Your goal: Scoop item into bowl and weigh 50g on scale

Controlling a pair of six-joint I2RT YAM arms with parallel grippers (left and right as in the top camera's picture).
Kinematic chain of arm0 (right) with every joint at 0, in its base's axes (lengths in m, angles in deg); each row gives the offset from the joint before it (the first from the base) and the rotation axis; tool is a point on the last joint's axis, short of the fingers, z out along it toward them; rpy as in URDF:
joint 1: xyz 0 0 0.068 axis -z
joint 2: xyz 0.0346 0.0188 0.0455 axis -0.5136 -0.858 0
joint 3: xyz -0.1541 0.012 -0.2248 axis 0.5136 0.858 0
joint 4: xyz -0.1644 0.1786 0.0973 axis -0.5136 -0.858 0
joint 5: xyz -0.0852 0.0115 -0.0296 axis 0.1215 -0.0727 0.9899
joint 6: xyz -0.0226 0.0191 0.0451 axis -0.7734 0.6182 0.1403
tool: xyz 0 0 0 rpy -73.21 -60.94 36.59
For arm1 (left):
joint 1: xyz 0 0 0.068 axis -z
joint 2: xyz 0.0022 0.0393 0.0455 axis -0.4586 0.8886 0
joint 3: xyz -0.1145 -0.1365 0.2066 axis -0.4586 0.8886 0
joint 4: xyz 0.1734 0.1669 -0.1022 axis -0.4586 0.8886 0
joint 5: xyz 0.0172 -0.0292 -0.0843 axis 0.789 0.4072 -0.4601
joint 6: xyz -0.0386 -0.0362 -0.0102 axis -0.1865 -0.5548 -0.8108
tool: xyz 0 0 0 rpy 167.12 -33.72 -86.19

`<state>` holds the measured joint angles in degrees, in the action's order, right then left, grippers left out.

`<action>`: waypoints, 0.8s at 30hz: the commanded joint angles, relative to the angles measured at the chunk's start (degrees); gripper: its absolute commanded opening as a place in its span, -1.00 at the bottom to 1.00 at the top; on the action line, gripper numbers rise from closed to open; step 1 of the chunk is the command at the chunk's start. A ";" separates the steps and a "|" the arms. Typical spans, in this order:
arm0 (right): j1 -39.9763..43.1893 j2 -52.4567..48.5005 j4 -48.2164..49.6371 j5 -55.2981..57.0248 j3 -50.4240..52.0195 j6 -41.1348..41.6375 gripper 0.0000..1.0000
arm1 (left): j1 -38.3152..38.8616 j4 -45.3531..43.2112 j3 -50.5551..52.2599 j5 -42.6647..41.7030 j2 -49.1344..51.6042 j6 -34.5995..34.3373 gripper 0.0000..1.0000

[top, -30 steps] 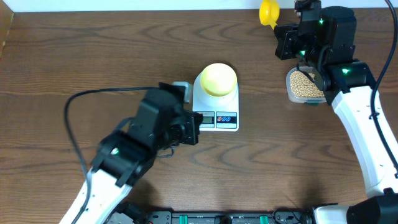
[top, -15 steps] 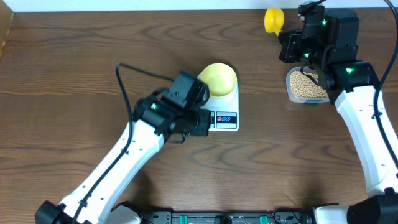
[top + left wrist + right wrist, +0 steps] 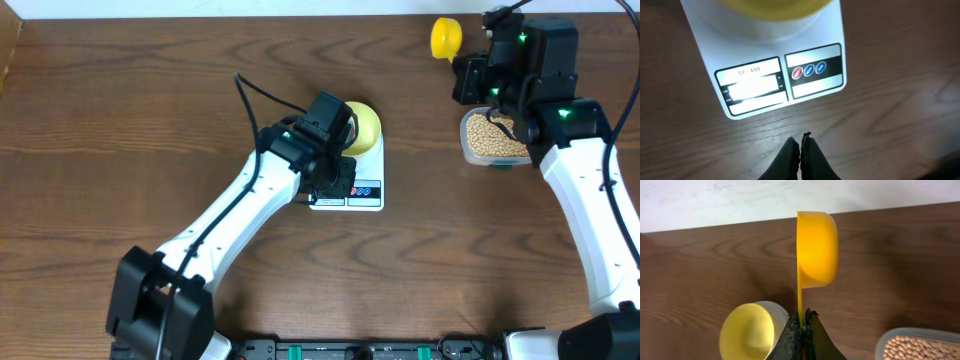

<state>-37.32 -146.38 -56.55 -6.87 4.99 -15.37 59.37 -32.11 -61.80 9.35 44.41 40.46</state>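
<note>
Here, the left gripper (image 3: 801,145) is hovering pinched shut and empty just in front of the scale (image 3: 370,165), whose display is glaring unreadably white, its arm hiding half the pale bowl (image 3: 366,124) sitting on top. Rightward, the right gripper (image 3: 803,319) is clamping the handle of the yellow scoop (image 3: 816,245), which is turned side-on with its contents unseen, while the beans (image 3: 490,138) are lying in the clear tub (image 3: 464,150).

White arm links (image 3: 230,215), black joint housings (image 3: 545,45) dotted with green lights (image 3: 561,113), slim dark pointed jaws
</note>
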 commanded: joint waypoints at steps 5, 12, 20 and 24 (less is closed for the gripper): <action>1.42 0.33 -1.03 1.53 -0.22 -2.08 -0.98 | 0.09 3.80 -0.28 0.98 -3.58 1.75 -0.85; 1.51 0.33 -1.49 1.55 -0.22 -4.35 -0.98 | 0.11 -1.79 6.84 0.92 -11.82 2.01 -0.86; 1.51 0.33 -1.51 1.55 -0.22 -4.37 -0.98 | 0.17 -19.91 19.52 0.33 -13.07 -1.68 -0.86; 1.51 0.33 -1.49 1.55 -0.22 -4.35 -0.98 | 0.33 -22.73 19.91 0.33 -10.45 -1.68 -0.86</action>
<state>-36.05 -146.38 -58.06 -5.58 4.99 -18.71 59.42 -53.64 -42.08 9.37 32.65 39.70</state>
